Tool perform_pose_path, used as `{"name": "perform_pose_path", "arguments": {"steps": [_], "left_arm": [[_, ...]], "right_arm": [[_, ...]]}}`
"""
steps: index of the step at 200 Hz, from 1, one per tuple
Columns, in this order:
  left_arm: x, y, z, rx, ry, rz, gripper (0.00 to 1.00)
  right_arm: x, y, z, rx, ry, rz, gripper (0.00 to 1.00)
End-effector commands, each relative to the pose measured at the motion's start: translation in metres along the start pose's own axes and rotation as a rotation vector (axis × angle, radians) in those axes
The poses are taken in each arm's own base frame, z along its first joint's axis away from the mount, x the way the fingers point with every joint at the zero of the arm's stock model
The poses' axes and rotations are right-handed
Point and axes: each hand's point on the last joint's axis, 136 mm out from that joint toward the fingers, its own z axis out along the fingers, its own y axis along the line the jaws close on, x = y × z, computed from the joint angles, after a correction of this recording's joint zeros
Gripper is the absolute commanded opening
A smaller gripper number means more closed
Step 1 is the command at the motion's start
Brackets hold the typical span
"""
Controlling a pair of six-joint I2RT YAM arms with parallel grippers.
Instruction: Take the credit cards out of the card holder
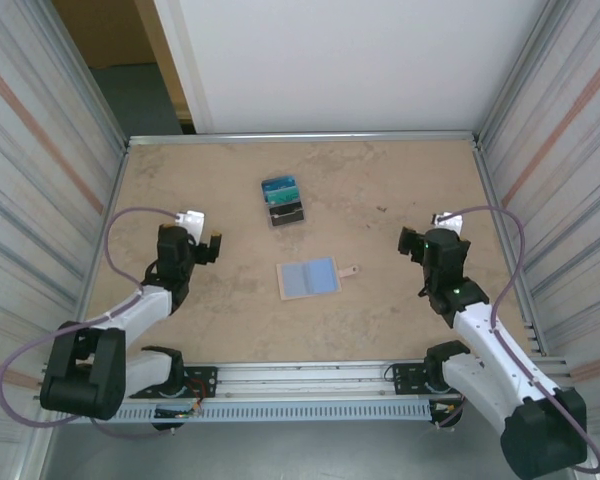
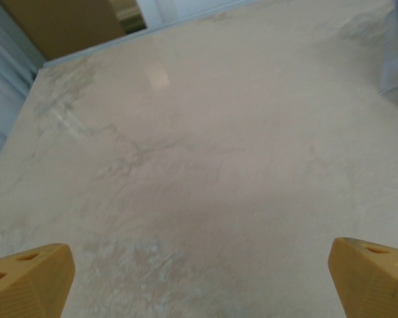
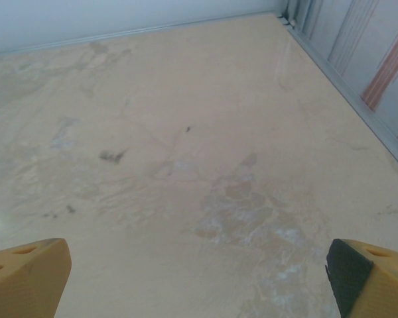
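Note:
The card holder [image 1: 308, 277] lies flat and open in the middle of the table, pale-blue lining up, its small tan tab [image 1: 352, 270] pointing right. The credit cards [image 1: 283, 201] lie just behind it in an overlapping row inside a clear plastic case: blue, teal, then dark. My left gripper [image 1: 214, 243] hovers left of the holder, well apart from it. In the left wrist view it [image 2: 199, 281] is open over bare tabletop. My right gripper [image 1: 408, 243] sits to the right of the holder, and in the right wrist view it [image 3: 199, 281] is open with nothing between its fingers.
Metal walls [image 1: 540, 150] close the table in on the left and right, and a white panel [image 1: 340, 60] stands at the back. A rail [image 1: 310, 378] runs along the near edge between the arm bases. Bare marbled tabletop [image 1: 400, 180] surrounds the holder and cards.

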Motion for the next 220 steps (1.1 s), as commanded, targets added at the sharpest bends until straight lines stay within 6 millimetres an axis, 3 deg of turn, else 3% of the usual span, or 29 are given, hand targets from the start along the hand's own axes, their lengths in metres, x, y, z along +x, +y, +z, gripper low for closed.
{"name": "perform_pose_path", "arguments": {"steps": [1,30,79,89,140,181,220], "left_arm": [[-0.026,0.006,0.006,-0.006,-0.153,-0.056,0.99],[-0.018,0.001,0.021,0.033,-0.152,-0.089,0.99],[0.004,0.011,0.042,0.003,-0.108,-0.156,0.99],[0.001,0.014,0.046,-0.013,-0.114,-0.159,0.99],[0.007,0.021,0.049,0.001,-0.062,-0.212,0.99],[0.007,0.02,0.048,0.003,-0.063,-0.21,0.99],[0.006,0.02,0.049,0.004,-0.063,-0.211,0.99]], "right_arm": [[-0.028,-0.003,0.013,-0.06,-0.133,0.063,0.99],[-0.018,-0.023,0.037,-0.033,-0.1,0.103,0.99],[-0.014,-0.015,0.062,-0.06,-0.136,0.074,0.99],[-0.012,-0.014,0.068,-0.063,-0.132,0.071,0.99],[-0.02,-0.008,0.074,-0.123,-0.142,0.062,0.99],[0.015,-0.018,0.067,-0.094,-0.081,0.048,0.99],[0.015,-0.009,0.076,-0.154,-0.111,0.041,0.99]]}}
